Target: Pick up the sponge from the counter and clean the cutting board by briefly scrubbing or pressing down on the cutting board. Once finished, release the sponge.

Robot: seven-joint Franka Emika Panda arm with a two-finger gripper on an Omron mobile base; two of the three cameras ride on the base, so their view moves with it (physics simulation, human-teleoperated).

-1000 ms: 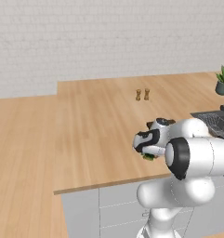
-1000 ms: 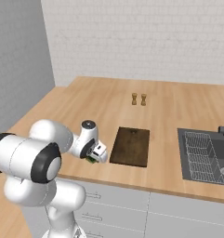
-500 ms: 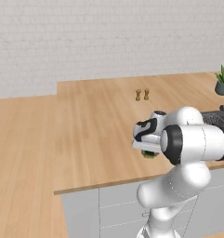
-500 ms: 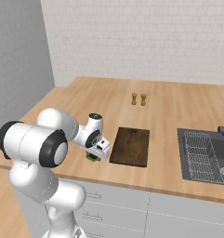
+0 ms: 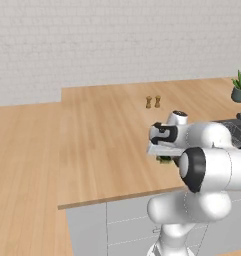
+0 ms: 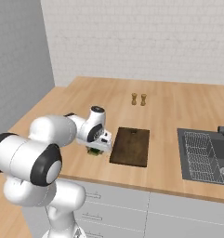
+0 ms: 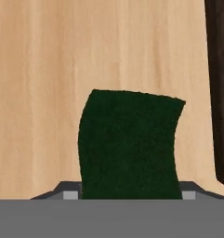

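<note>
The dark green sponge (image 7: 129, 144) sits between my gripper's (image 7: 129, 196) two fingertips and takes up the middle of the hand view. The gripper (image 6: 95, 148) is shut on the sponge (image 6: 93, 151), holding it just above the light wood counter (image 6: 62, 107) near the front edge. The dark brown cutting board (image 6: 130, 145) lies flat close to the right of the sponge, and its edge (image 7: 221, 93) runs down the right side of the hand view. In the left base view the sponge (image 5: 165, 160) peeks out under my gripper (image 5: 164, 156), and my arm hides the board.
Two small brown shakers (image 6: 139, 99) stand behind the board. A sink with a light grey wire rack (image 6: 204, 155) lies to the right. A potted plant (image 5: 239, 87) stands at the far right. The counter's front edge (image 6: 132, 183) runs just below the board.
My hand and the sponge have risen a little from the counter. The arm's elbow has swung over, and the board and shakers have stayed put.
</note>
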